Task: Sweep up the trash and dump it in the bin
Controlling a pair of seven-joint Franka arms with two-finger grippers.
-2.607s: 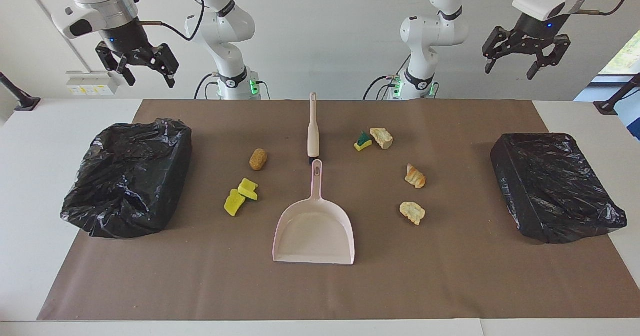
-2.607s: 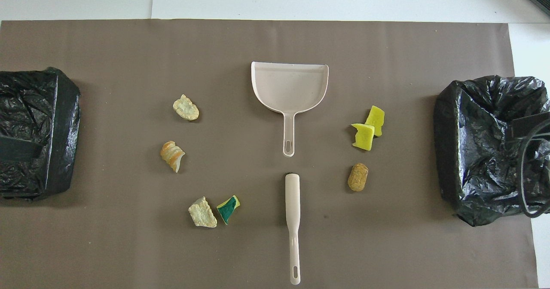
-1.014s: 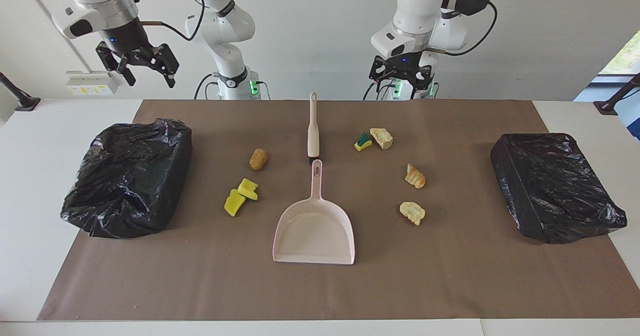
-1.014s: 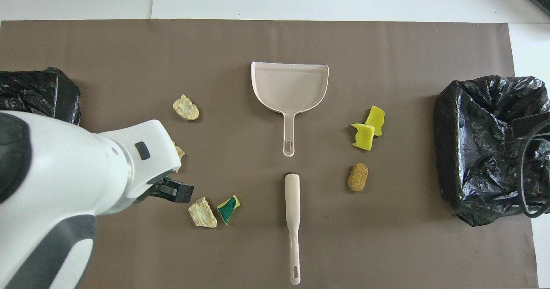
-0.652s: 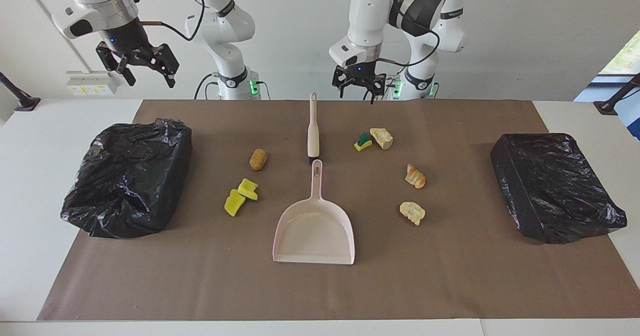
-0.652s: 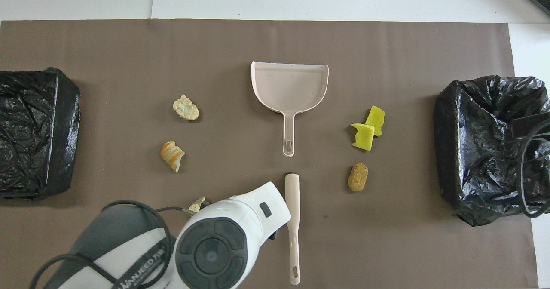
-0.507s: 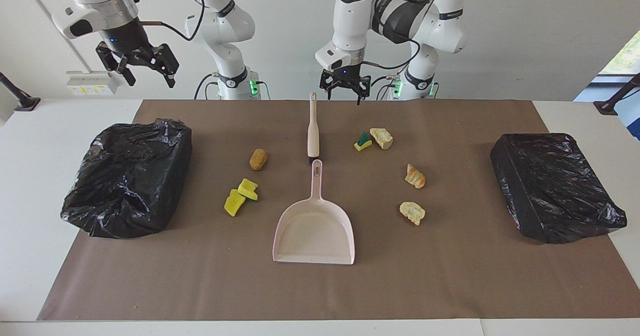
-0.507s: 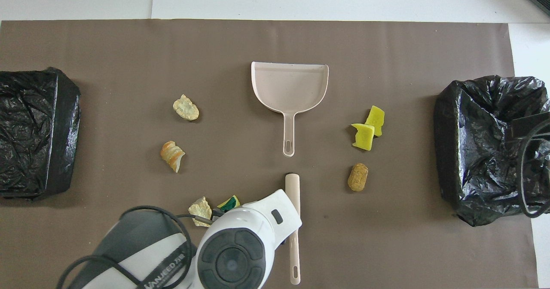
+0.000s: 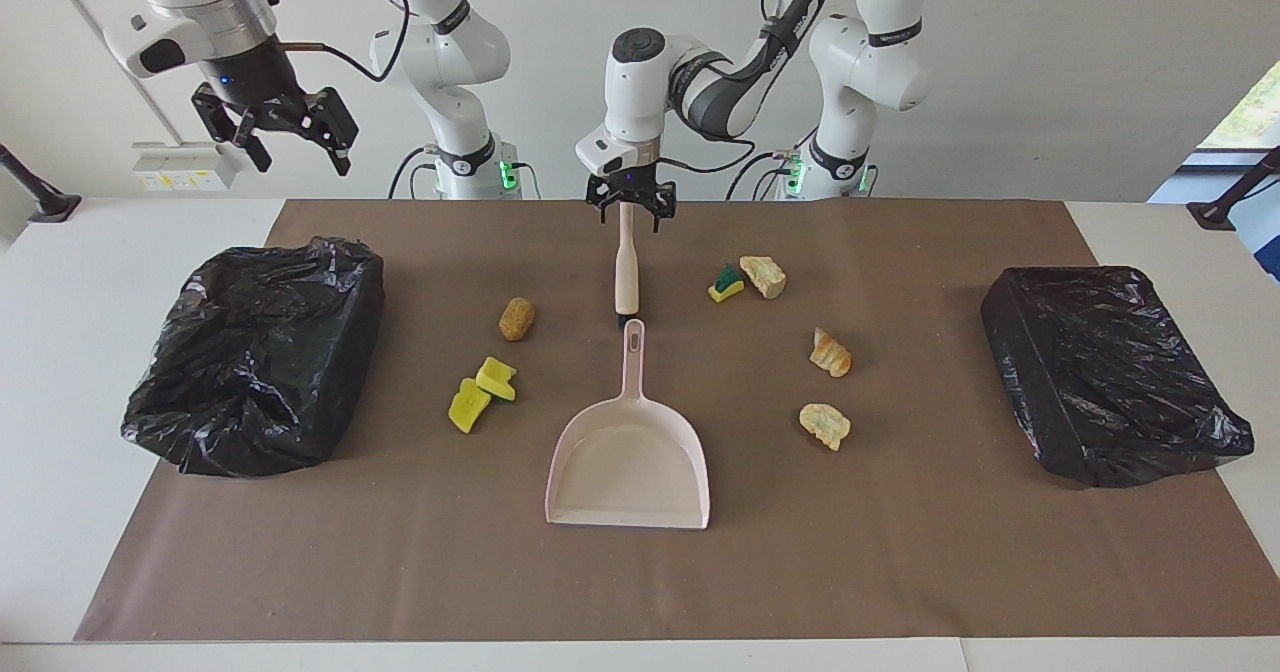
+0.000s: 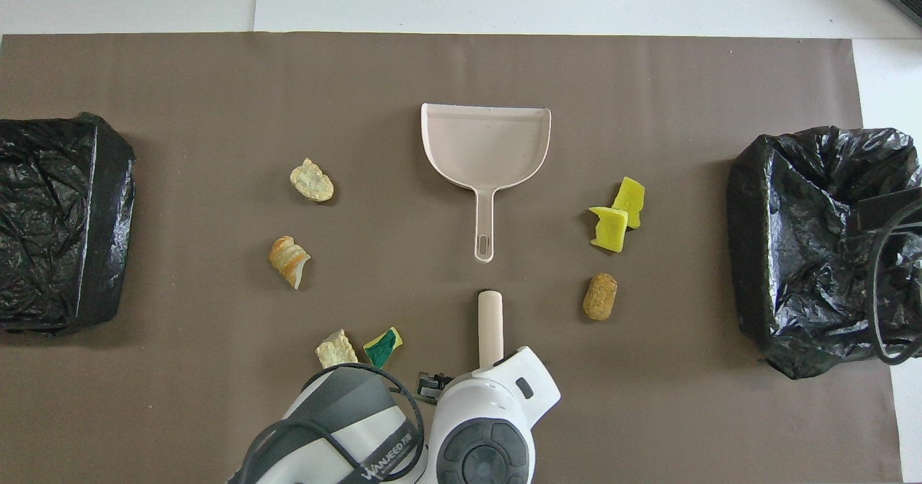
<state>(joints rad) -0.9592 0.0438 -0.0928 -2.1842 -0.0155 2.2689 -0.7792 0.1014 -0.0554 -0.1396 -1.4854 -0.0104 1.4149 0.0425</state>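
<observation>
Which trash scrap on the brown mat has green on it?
The green-and-yellow sponge, close beside a tan bread-like lump; the other sponge chunks are plain yellow.

This is a robot laboratory, not a home. Two white robot arms with green lights at their bases stand fixed at the edge of a plain white counter, with loose cables before a bare white wall. A brown paper sheet covers the counter as a work area.

The left tool has swung over the brush handle.
</observation>
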